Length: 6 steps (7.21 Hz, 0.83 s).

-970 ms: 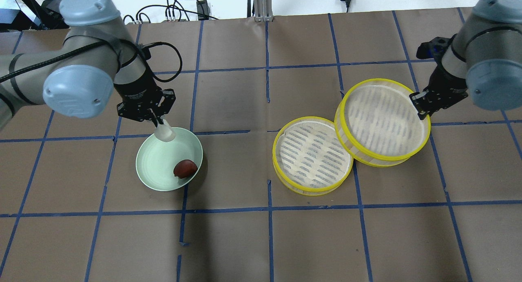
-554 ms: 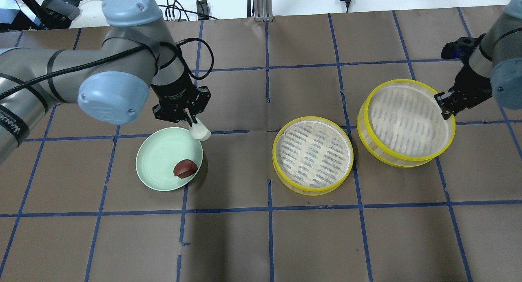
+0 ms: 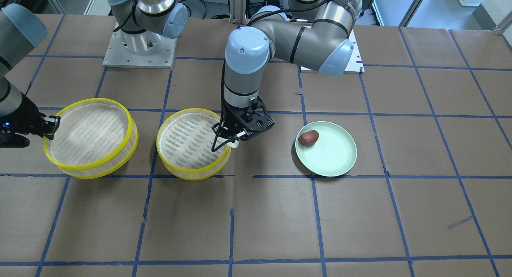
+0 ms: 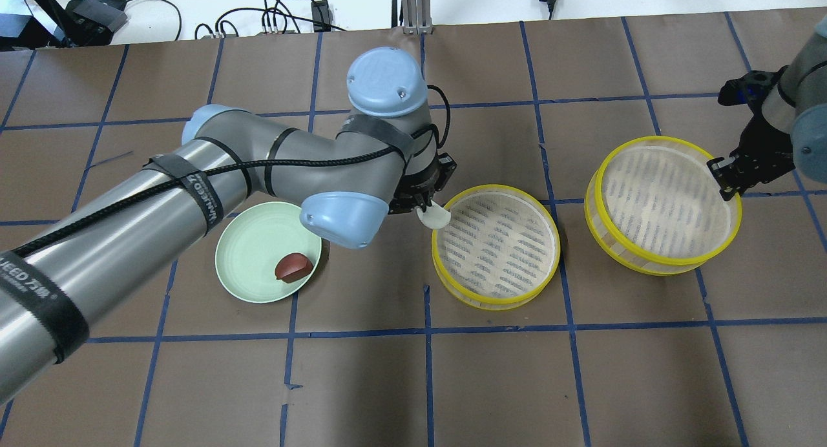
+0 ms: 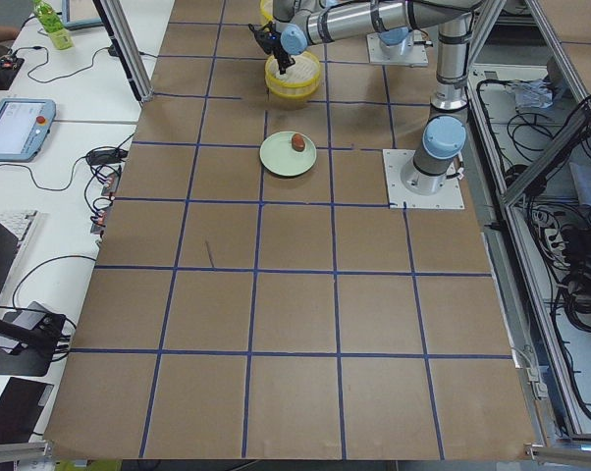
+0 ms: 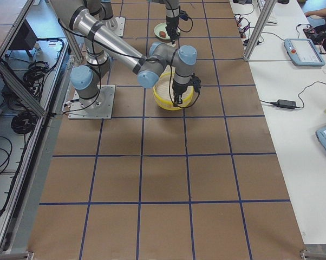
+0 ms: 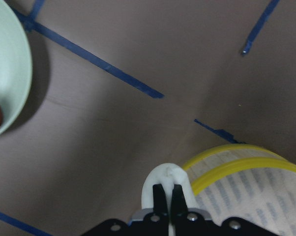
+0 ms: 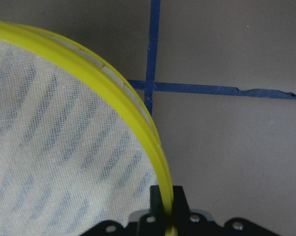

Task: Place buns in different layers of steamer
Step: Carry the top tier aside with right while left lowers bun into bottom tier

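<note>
Pinching white bun, left tool hangs at tray rim; best shift over tray centre, lower, release gently. Right tool grips second tray rim.

Overhead: fixed, behind the robot, high, facing forward and down; mid-range over plate, centre tray, end tray.
Front: fixed, across the table, facing the robot, steeply down; same plate and trays as overhead, sides mirrored.
Side left, side right: fixed at table ends, high, far, looking along its length; both hold most of the table.
Left wrist: close, past left gripper and bun; plate edge, centre tray rim.
Right wrist: closest, past right gripper; end tray rim.
</note>
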### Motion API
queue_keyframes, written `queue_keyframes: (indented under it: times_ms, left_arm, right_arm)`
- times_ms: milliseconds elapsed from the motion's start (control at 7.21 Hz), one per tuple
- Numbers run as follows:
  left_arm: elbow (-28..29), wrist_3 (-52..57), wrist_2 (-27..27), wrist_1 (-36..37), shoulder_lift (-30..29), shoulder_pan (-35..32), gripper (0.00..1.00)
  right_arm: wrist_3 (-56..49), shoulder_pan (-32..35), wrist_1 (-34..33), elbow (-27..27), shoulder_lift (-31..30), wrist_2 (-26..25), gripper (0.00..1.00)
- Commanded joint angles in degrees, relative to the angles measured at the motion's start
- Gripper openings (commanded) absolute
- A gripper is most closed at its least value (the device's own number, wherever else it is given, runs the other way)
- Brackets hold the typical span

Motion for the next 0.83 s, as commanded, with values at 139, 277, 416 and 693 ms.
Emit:
queue_keyframes:
  times_ms: [139, 277, 416, 693]
  left_arm:
    - [0.61, -5.73, 0.37, 1.52, -1.47, -4.73, 0.96]
    - [1.39, -4.76, 0.72, 2.48, -1.47, -4.73, 0.93]
    - [1.66, -3.18, 0.64, 2.49, -1.3, -4.73, 0.99]
    - [0.36, 10.07, 2.9, 1.36, 1.32, -2.73, 0.97]
  right_arm:
    - [0.01, 0.07, 0.11, 0.42, -0.01, 0.1, 0.07]
    - [0.1, 0.07, 0.11, 0.51, -0.01, 0.54, 0.07]
    - [0.01, 0.16, 0.2, 0.51, -0.01, 0.72, 0.07]
    - [0.1, 0.68, 0.2, 0.51, -0.1, 0.81, 0.08]
